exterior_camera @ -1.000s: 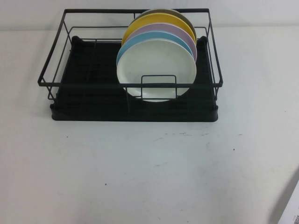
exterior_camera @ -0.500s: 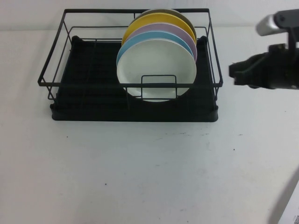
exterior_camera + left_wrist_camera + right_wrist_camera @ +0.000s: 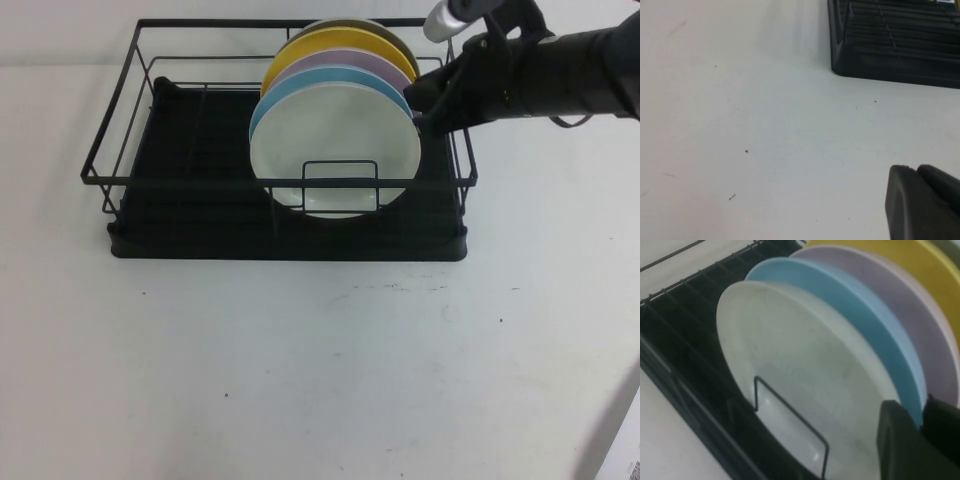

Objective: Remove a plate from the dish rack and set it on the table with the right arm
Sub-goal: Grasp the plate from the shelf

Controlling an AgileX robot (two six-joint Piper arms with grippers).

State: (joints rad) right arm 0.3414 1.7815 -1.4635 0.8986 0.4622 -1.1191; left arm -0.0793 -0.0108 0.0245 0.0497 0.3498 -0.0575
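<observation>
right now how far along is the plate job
Early. Done: the right gripper has reached the dish rack, at the right edge of the upright plates. In hand: lining up on the plate, the front one, which stands in its slot; no firm grasp shows. Left: grip it, lift it out, set it on the table. The left gripper hovers over bare table beside the rack.

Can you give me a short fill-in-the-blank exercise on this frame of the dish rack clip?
1. The front plate in the dish rack is creamy-____.
2. Directly behind it stands the light ____ plate.
3. The ____ gripper is at the plates' edge.
4. The left gripper hangs over the bare ____.

Missing words: white; blue; right; table
</observation>
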